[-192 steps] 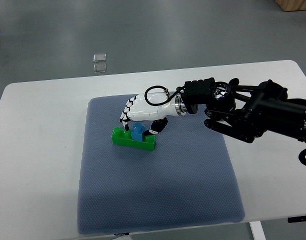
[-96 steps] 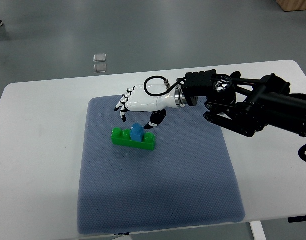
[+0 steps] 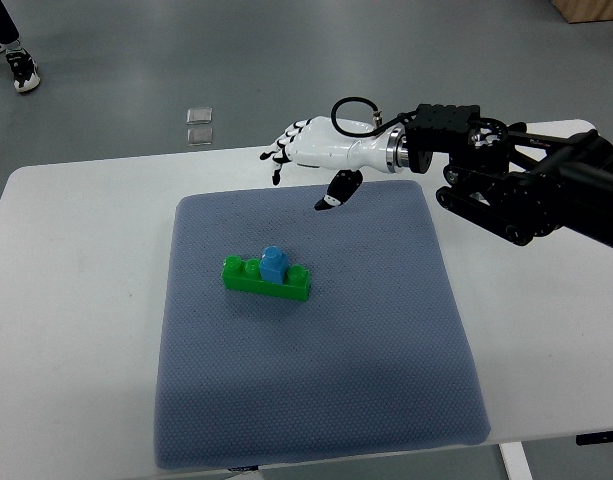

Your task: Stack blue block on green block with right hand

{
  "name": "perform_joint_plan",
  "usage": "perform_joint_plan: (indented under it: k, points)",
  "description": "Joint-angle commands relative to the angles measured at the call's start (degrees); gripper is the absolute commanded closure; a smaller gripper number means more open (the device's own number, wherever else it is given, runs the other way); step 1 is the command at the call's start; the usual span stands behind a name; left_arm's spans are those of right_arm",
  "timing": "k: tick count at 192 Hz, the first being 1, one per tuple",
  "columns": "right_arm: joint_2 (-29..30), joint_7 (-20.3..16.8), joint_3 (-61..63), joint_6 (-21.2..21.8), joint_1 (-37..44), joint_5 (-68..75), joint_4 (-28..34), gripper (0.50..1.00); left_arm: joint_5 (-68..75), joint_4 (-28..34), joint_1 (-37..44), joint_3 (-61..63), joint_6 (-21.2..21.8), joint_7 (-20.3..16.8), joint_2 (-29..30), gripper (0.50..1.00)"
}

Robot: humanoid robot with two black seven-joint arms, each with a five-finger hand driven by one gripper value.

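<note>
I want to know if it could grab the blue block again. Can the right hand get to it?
Probably yes. The right hand is open above the mat's far edge, and nothing lies between it and the blue block sitting on the green block.

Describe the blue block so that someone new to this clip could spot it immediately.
On the white table lies a blue-grey mat. Left of the mat's middle sits a long green block, and the blue block stands on top of it. It is the small blue piece, shorter than the green one beneath.
</note>
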Motion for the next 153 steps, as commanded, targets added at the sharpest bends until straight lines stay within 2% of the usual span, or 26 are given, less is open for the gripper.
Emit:
perform_joint_plan:
  k: [1, 49, 132, 153]
  points:
    - [-0.58, 0.0, 4.0, 0.54, -0.07, 5.64, -1.2, 0.587, 0.07, -0.02, -0.05, 0.0, 0.0, -0.04, 0.0, 0.5]
    - [-1.9, -0.09, 5.59, -0.07, -0.33, 22.78, -2.43, 0.587, -0.02, -0.02, 0.04, 0.0, 0.0, 0.05, 0.0, 0.5]
    - [-1.55, -0.36, 5.59, 0.63, -3.06, 64.09, -11.66, 0.587, 0.07, -0.02, 0.04, 0.0, 0.0, -0.04, 0.0, 0.5]
    - [-1.37, -2.91, 5.59, 0.72, -4.29, 73.49, -12.81, 0.587, -0.02, -0.02, -0.05, 0.0, 0.0, -0.04, 0.0, 0.5]
